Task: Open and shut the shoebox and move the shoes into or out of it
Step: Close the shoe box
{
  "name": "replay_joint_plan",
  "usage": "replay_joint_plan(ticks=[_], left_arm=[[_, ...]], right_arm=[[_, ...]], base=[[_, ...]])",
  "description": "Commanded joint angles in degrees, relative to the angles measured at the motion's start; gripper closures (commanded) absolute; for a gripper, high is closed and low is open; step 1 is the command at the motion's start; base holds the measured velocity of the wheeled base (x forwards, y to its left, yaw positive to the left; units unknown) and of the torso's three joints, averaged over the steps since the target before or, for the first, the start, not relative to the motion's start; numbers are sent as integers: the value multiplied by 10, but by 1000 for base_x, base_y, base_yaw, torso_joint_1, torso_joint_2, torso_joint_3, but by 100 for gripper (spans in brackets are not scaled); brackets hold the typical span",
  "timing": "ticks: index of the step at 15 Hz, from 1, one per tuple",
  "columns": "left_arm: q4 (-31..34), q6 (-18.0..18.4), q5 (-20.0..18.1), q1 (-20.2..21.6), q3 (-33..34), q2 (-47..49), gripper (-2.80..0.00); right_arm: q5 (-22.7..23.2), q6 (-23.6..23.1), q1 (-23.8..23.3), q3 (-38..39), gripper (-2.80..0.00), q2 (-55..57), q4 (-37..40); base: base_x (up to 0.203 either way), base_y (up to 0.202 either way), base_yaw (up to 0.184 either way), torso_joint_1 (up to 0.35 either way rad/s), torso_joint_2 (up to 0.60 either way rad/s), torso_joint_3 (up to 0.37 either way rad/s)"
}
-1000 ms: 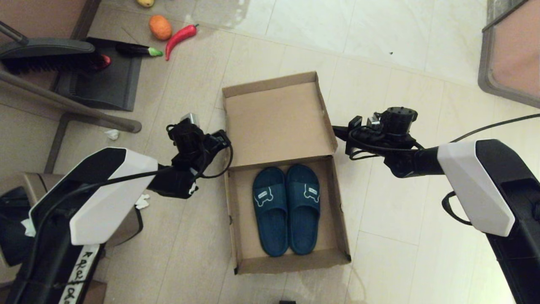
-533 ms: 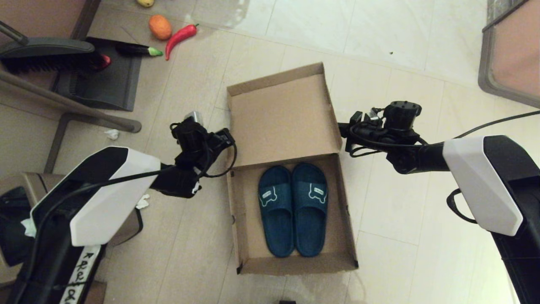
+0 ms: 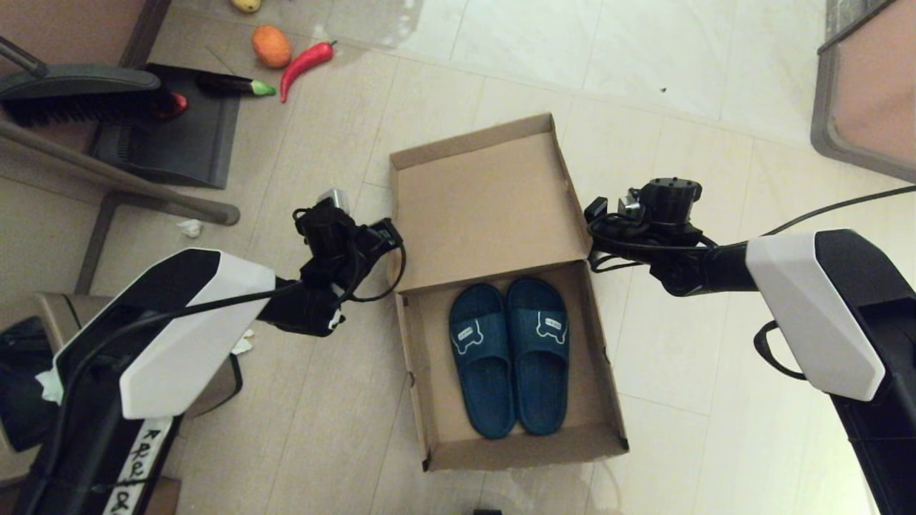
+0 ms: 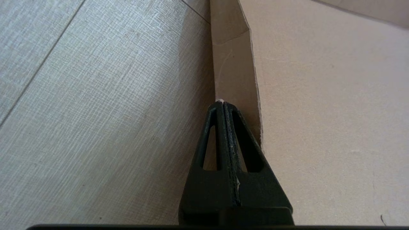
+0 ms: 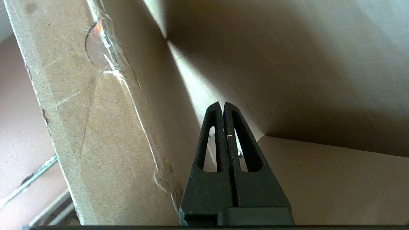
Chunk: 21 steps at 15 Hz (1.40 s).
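The brown cardboard shoebox (image 3: 526, 449) stands open on the tiled floor, its hinged lid (image 3: 486, 207) tilted up and back. Inside lie the two navy slide slippers (image 3: 512, 357) side by side, bone emblems showing on the straps. My left gripper (image 3: 390, 234) is shut, its tip against the outside of the lid's left side flap (image 4: 235, 80); the left gripper (image 4: 221, 103) holds nothing. My right gripper (image 3: 591, 214) is shut and empty at the lid's right edge; in the right wrist view the right gripper (image 5: 221, 104) points in beside the taped side flap (image 5: 96, 111).
A black dustpan (image 3: 179, 136) and brush (image 3: 79, 93) lie at the far left beside a metal frame leg (image 3: 114, 175). A toy eggplant (image 3: 232, 86), red chili (image 3: 304, 64) and orange fruit (image 3: 272, 45) sit beyond. Crumpled tissue (image 3: 190, 227) is nearby. Furniture (image 3: 866, 93) stands at the far right.
The shoebox, with the slippers in it, has slid to the right on the floor. The shut left gripper has shifted right with the lid's left side edge.
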Motion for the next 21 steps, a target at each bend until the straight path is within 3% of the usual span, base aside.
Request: replay_joint_plan(ticks=[1, 5, 18, 21], left_arm=[[-3, -2, 1, -1, 0, -2, 0], [7, -2, -2, -1, 0, -10, 0], [24, -2, -9, -26, 1, -52, 0], [34, -2, -8, -27, 2, -79, 0]], right_arm=[[5, 4, -2, -1, 0, 2, -6], [27, 5, -15, -5, 0, 16, -41], [43, -25, -31, -5, 0, 25, -54], [70, -24, -40, -5, 0, 17, -66]], base=[[0, 0, 0, 0, 0, 0], [0, 0, 0, 0, 0, 0], [0, 0, 0, 0, 0, 0], [0, 0, 0, 0, 0, 0]])
